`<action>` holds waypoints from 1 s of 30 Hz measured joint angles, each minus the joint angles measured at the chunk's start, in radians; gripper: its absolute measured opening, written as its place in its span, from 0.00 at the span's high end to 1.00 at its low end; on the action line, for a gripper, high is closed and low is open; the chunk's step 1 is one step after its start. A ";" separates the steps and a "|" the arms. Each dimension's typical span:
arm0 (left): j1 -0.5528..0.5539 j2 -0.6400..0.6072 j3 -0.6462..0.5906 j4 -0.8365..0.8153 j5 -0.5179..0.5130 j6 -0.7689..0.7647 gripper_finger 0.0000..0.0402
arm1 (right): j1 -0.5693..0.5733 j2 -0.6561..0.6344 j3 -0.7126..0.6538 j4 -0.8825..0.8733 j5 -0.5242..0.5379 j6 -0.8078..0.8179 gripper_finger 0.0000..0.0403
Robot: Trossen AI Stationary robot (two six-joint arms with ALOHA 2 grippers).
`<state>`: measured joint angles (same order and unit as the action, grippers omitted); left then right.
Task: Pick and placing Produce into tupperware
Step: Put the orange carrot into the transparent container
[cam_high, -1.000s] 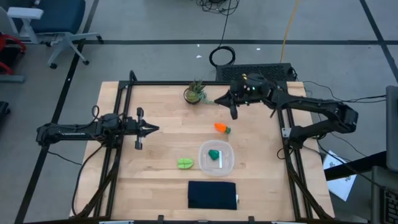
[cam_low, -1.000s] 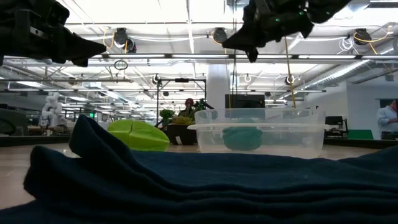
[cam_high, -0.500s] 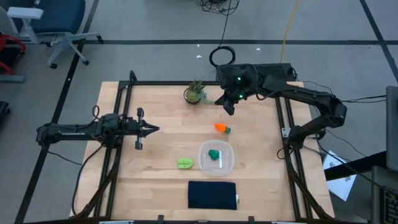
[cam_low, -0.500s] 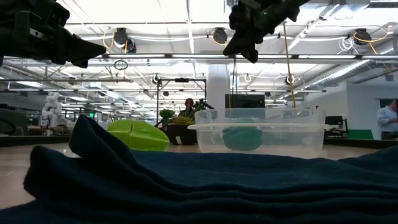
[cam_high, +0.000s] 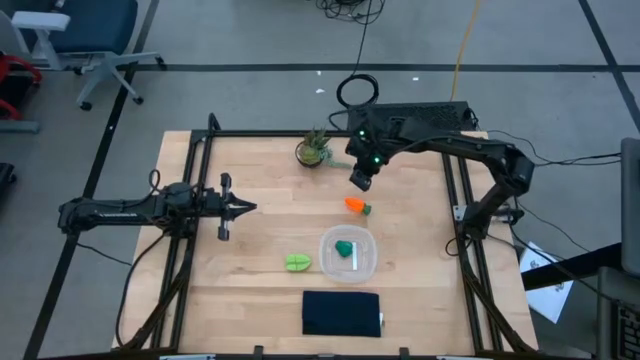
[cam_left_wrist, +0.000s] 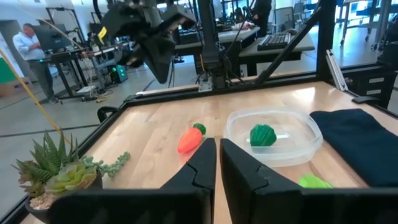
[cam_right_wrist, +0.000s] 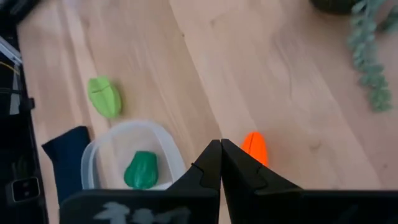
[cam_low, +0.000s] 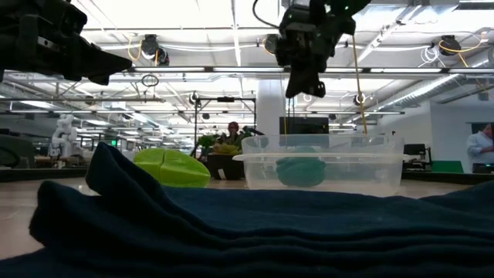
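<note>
Your right gripper [cam_high: 361, 180] hung in the air just behind the orange carrot [cam_high: 356, 206], near the potted plant [cam_high: 314, 149], and its fingers [cam_right_wrist: 208, 163] were pressed together with nothing between them. Your left gripper [cam_high: 243, 208] waited well apart at the left side of the table [cam_high: 260, 180], fingers [cam_left_wrist: 202, 163] likewise closed and empty. The dark green lump [cam_high: 344, 247] sat inside the clear tupperware [cam_high: 348, 254]. The lime-green leafy piece [cam_high: 298, 263] lay on the wood just beside the container's left wall, though you could not quite tell whether they touched. The black pad [cam_high: 341, 313] lay at the near edge, in front of the tupperware.
</note>
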<state>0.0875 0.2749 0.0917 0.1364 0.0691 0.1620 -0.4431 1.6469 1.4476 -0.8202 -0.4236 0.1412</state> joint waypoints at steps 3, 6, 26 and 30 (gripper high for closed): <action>0.000 0.000 0.000 0.000 -0.001 0.013 0.94 | 0.000 0.028 0.000 -0.006 0.000 -0.001 1.00; 0.000 0.000 0.000 -0.001 -0.001 0.016 0.94 | 0.000 0.044 0.011 -0.037 0.000 -0.004 1.00; 0.000 0.000 0.000 -0.015 -0.044 0.018 0.94 | 0.072 0.065 0.074 -0.069 0.026 -0.120 0.68; 0.000 0.000 0.000 -0.016 -0.044 0.016 0.94 | 0.091 0.065 0.074 -0.067 0.173 -0.156 0.51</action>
<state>0.0875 0.2749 0.0917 0.1207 0.0246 0.1780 -0.3517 1.7123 1.5215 -0.8872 -0.2506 -0.0145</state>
